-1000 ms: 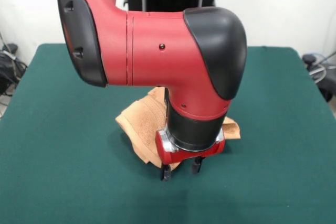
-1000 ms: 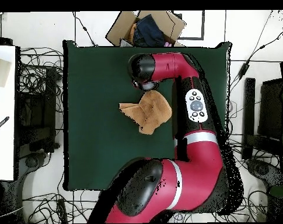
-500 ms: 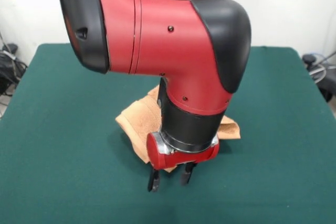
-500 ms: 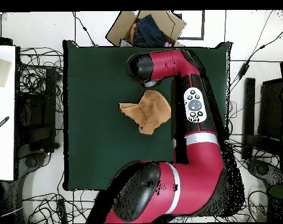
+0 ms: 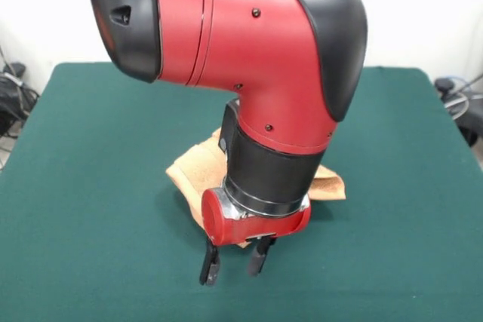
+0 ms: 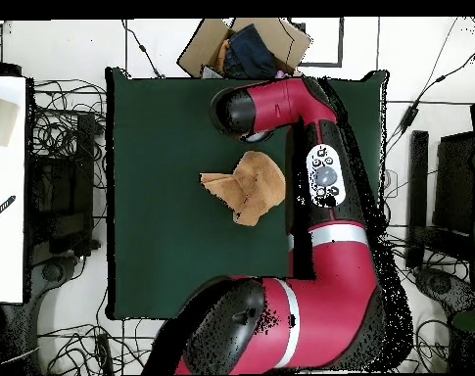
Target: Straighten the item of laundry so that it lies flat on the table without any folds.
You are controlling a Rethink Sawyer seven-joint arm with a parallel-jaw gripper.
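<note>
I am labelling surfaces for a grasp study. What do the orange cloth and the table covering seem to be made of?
The orange cloth looks like soft terry: a matte, slightly nubby surface that lies in limp folds. The table covering looks like dark green felt or a similar flat fabric: even, without shine and without a visible weave. Neither fibre can be confirmed from the pictures alone.

Peach-orange terry towel, crumpled and folded over itself, near the middle of the green table

Front and overhead, same table
</note>
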